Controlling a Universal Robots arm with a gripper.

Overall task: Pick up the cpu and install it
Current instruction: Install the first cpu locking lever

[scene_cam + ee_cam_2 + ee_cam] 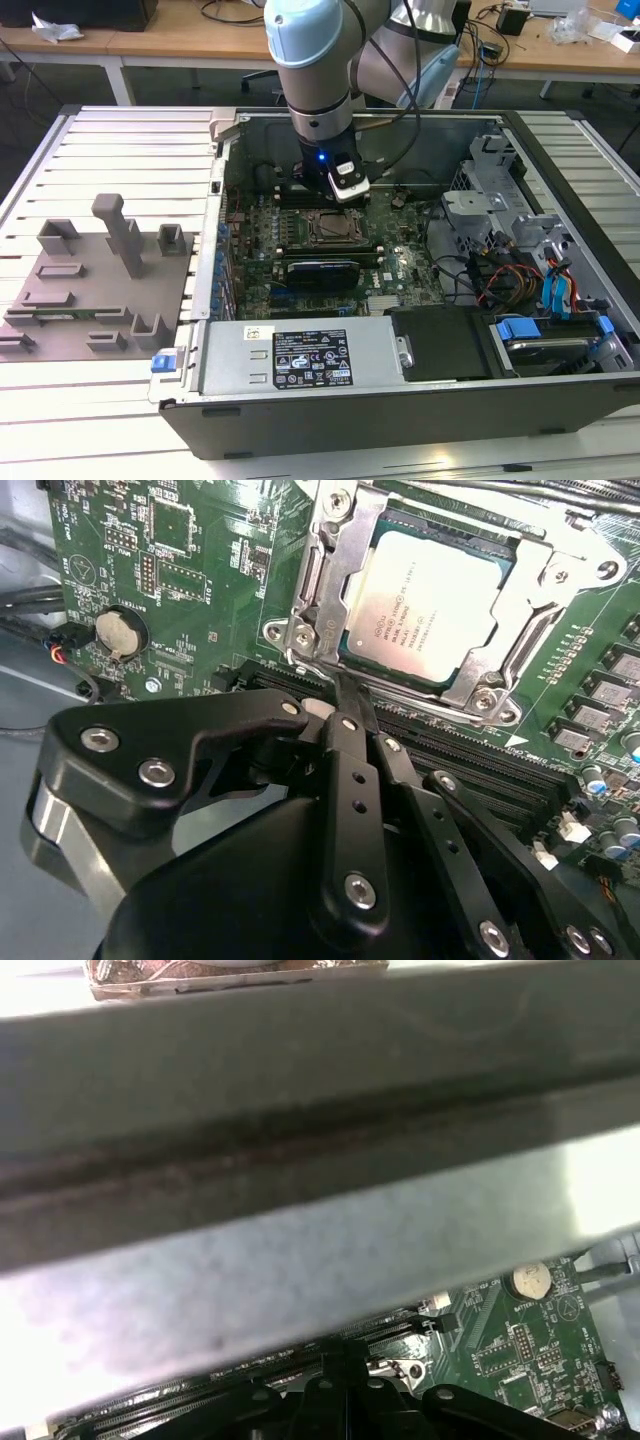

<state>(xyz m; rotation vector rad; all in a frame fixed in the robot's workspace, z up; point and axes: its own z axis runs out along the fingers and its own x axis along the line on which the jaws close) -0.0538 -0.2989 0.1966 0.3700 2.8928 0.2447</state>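
- The black metal gripper [345, 695], with riveted link arms, fills the near part of the second wrist view. Its jaws come together into one thin dark tip with nothing between them, so I judge them closed and empty.
- That tip rests at the near edge of the square silver-grey metal socket frame [330, 600], close to its corner screw; I cannot tell whether it touches the frame or the slim lever beside it.
- Just beyond the jaws lies the cpu [425, 605], a small flat square chip with a pale silvery metal top. It sits level inside the socket, with the frame's bars lying around its edges.
- Judging by this, the picking and placing look done: the chip is seated, not carried. Whether the frame is fully latched cannot be told, so locking may be what is left.
- To one side of the jaws, on the green motherboard [200, 570], sits a round silver coin battery [118, 633], well apart from the socket.
- In the exterior view the pale blue and silver robot arm [310, 60] reaches down into the open grey computer case [420, 400], with the gripper just behind the socket.
- Farther off, towards the exterior view's left, a grey plastic fixture tray [95, 275] lies on the slatted white table [100, 420], outside the case.
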